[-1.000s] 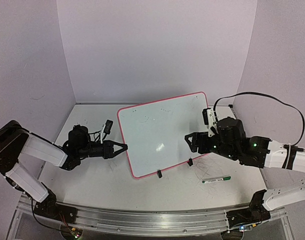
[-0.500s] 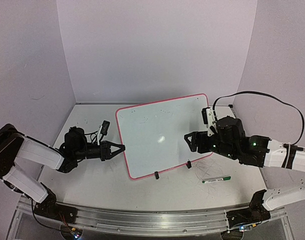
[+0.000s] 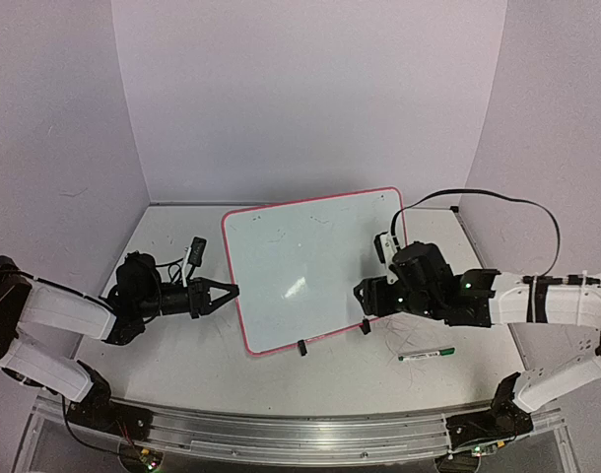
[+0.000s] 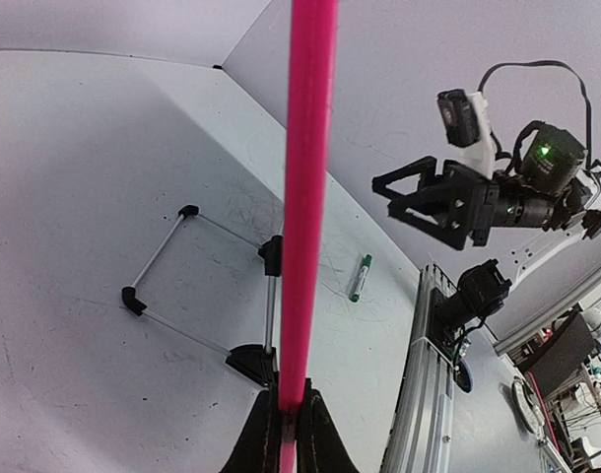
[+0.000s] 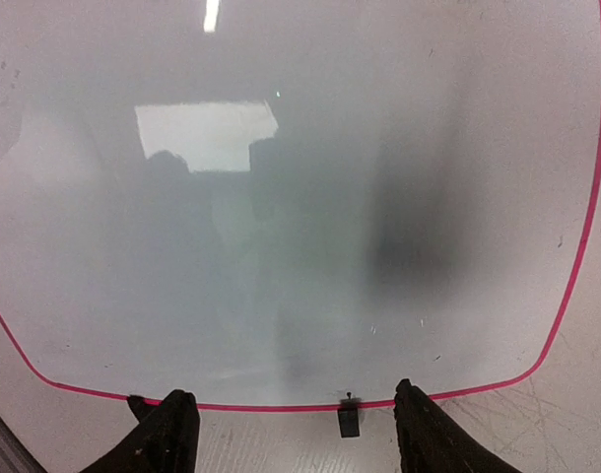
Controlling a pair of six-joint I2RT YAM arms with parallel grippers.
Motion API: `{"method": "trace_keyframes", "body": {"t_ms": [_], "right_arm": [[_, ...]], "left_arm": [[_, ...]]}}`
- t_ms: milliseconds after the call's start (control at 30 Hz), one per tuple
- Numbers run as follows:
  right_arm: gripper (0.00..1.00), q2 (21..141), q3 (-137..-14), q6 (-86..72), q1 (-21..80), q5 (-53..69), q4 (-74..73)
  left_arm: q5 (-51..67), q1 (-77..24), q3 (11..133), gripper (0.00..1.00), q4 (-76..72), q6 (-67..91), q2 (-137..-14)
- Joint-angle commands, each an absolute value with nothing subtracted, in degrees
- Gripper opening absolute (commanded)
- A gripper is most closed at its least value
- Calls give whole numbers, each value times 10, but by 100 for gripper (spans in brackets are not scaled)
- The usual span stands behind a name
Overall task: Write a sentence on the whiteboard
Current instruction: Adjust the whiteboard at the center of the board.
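The whiteboard point(image 3: 300, 266), glossy white with a red-pink rim, lies tilted in the middle of the table. My left gripper point(image 3: 232, 290) is shut on its left rim; in the left wrist view the rim point(image 4: 305, 197) runs up from between the closed jaws of that gripper point(image 4: 289, 419). My right gripper point(image 3: 363, 296) stands open at the board's lower right edge. Its fingers point(image 5: 167, 434) are spread near the pink rim, on either side of a small black clip point(image 5: 349, 420), with nothing held. The sentence is not in view; the board face point(image 5: 310, 217) shows only reflections and faint specks.
A green marker point(image 3: 426, 353) lies on the table near the right arm, also seen as the marker point(image 4: 360, 277) past the board's wire stand point(image 4: 163, 286). Grey scribbles mark the tabletop around it. Purple walls close in the back and sides.
The left arm has drawn back to the left, dragging and turning the whiteboard with it. The right gripper has followed leftward to the board's edge and narrowed a little.
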State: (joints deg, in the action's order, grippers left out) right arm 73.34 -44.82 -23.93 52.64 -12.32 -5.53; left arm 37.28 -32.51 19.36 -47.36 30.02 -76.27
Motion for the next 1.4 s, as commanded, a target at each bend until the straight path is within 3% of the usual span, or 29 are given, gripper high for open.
{"method": "trace_keyframes", "body": {"t_ms": [0, 233, 500, 800, 1367], "right_arm": [[63, 795, -424, -239, 527, -114, -56], [56, 861, -389, -252, 527, -114, 31], [37, 927, -398, -268, 527, -128, 65], [1, 916, -377, -311, 527, -209, 66], [0, 891, -352, -299, 526, -244, 72]], "left_arm": [[358, -318, 184, 0, -506, 309, -754], [335, -318, 161, 0, -506, 308, -742], [331, -318, 154, 0, -505, 310, -734], [316, -318, 139, 0, -505, 315, -714], [350, -319, 157, 2, -504, 335, -749]]}}
